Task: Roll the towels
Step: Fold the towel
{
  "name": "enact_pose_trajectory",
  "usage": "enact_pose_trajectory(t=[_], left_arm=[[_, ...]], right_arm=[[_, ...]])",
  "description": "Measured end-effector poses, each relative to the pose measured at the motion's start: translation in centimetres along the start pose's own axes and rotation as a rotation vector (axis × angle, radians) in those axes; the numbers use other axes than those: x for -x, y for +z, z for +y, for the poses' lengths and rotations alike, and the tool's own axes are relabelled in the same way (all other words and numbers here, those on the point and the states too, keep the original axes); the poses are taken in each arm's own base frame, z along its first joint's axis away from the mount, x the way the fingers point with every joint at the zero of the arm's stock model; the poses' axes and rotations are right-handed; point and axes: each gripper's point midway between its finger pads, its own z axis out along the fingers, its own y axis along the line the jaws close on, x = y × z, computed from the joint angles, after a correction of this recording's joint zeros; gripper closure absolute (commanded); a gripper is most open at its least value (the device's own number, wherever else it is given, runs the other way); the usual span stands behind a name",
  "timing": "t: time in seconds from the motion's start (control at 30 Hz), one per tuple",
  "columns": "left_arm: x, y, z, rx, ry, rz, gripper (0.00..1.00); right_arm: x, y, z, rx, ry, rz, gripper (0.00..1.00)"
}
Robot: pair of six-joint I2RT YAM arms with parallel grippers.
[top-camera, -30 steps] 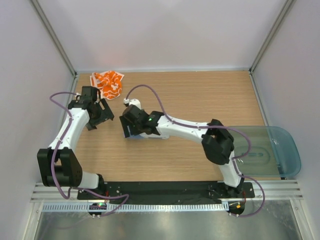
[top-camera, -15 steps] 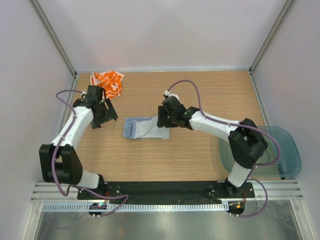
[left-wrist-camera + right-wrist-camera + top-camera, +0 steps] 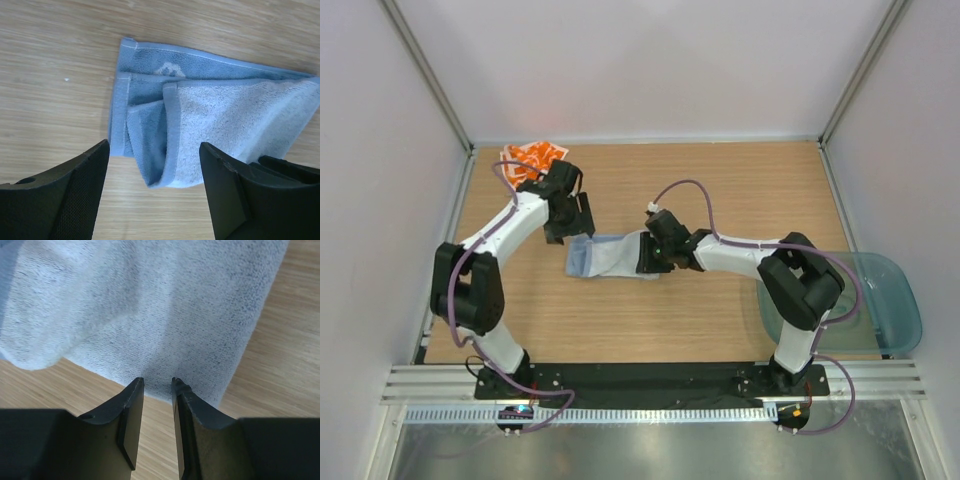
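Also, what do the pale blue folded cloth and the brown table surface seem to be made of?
The pale blue folded cloth looks like terry cotton: fuzzy looped pile, matte, flat woven hem. The brown table surface looks like wood or wood-grain laminate: straight grain lines, smooth finish.

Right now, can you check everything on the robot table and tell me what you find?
Surface: light wooden tabletop, nothing spilled.
Job's things: pale grey-blue towel folded flat mid-table, not rolled; white towel with orange pattern crumpled at far-left corner.
Clutter: translucent teal plastic tray at the right edge.
Grippers: left fingers wide open above that towel's folded end; right fingers nearly together at its other end, grip unclear.
Cables: purple cables loop along both arms.
Surroundings: white walls, metal frame posts.
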Motion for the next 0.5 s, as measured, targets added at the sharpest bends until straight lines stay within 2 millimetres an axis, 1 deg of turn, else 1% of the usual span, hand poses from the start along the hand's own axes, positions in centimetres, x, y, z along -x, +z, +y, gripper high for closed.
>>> enact_pose_trajectory(t=[0.13,0.23,0.4,0.43,0.5], left_arm=[[-1.4,2.5,0.0,0.035,-0.005,0.071,0.28],[-2.2,3.9,-0.1,0.042,-0.016,0.112,0.33],[-2.3,4.4,-1.5,-0.018,-0.02,0.121,0.4],[-2.2,4.4,-1.8,-0.033,-0.02,0.12,0.43],[-2.2,4.5,-2.4,-0.056,-0.017,0.118,0.46]], right_arm=[[-1.0,0.3,-1.0,-0.015,0.004,0.018,0.64],[-1.1,0.4,-1.1,-0.003,0.006,0.013,0.64],[-1.2,0.7,-1.0,0.02,0.008,0.001,0.65],[-1.1,0.7,-0.9,0.025,0.007,0.0,0.65],[-1.1,0.7,-0.9,0.03,0.009,-0.002,0.65]])
